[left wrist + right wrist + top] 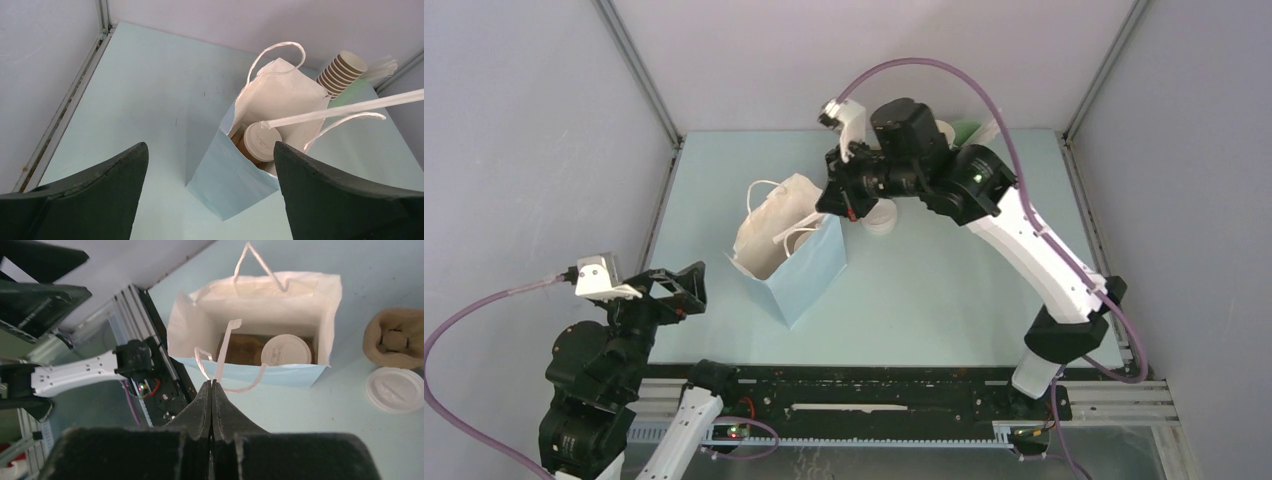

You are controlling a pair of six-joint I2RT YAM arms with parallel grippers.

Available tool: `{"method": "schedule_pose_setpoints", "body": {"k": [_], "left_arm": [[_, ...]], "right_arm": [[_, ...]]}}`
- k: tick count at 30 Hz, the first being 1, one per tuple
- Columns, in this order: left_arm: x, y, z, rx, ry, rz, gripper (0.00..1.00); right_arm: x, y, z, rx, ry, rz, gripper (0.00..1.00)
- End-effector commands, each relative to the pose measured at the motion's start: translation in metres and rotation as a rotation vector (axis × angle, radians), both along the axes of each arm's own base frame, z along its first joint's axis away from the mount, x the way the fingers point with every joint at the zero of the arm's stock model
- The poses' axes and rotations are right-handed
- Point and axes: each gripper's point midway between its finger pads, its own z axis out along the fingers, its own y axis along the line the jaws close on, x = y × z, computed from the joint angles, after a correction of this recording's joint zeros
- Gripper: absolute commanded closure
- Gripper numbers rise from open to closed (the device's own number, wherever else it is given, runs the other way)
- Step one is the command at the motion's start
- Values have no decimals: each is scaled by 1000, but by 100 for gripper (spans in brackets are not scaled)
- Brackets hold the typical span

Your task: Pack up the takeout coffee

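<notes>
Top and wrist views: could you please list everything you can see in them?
Table: one, pale blue, beneath everything.
Paper bag: one, light blue with white inside, open, mid-table.
Takeout coffee: one, brown with white lid, inside the bag.
Thin stick: one, white, slanting over the bag's mouth.
Loose lids: a small stack, white, on the table beside the bag.
Brown container: one, open-topped, beside the loose lids.
Cup stack: one, brown, tilted, behind the bag.
Green cup: one, pale green, far edge.
Left hand: one, black, open, near-left.
Right hand: one, black, shut on the stick.
</notes>
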Motion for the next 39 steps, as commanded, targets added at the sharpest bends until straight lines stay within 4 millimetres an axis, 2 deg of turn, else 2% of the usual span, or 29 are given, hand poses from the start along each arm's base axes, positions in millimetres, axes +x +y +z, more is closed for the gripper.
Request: {"method": "schedule_pose_setpoints", "body": {"k": [1, 7, 12, 14, 16, 20, 22, 23, 26, 31, 33, 34, 37, 39], "left_arm": [[-7, 3, 14, -20, -38, 7, 0], [-7, 3, 15, -21, -42, 8, 0], [-7, 2, 16, -25, -44, 4, 0], [-8, 2, 17, -26, -46, 3, 0], [-9, 3, 19, -27, -51, 5, 0], [-9, 4, 24, -32, -61, 11, 0], [-10, 5, 30, -37, -77, 14, 0], [-11, 5, 34, -37, -87, 17, 0], [-16, 9, 51, -47, -131, 30, 0], [-36, 17, 92, -65, -236, 44, 0], [-43, 21, 106, -66, -279, 51, 0], [-46, 23, 113, -59, -299, 53, 0], [-55, 31, 133, -29, -340, 81, 0], [-61, 38, 146, -19, -357, 113, 0]], "right_arm": [[-7, 7, -10, -79, -56, 32, 98], [-9, 41, -12, -67, -60, 74, 93], [-16, 60, -4, -32, -92, 129, 57], [-15, 58, 4, -17, -117, 121, 48], [-13, 47, 17, 1, -152, 107, 43], [-9, 6, 55, 37, -254, -7, 35], [-11, -19, 69, 46, -296, -78, 31], [-11, -31, 69, 31, -325, -98, 28], [-16, -79, 88, 73, -388, -224, 21], [-43, -168, 122, 220, -463, -391, 15], [-55, -210, 130, 285, -471, -480, 7], [-59, -225, 130, 299, -475, -508, 1], [-74, -259, 136, 355, -481, -548, 0], [-84, -274, 143, 389, -483, -553, 0]]}}
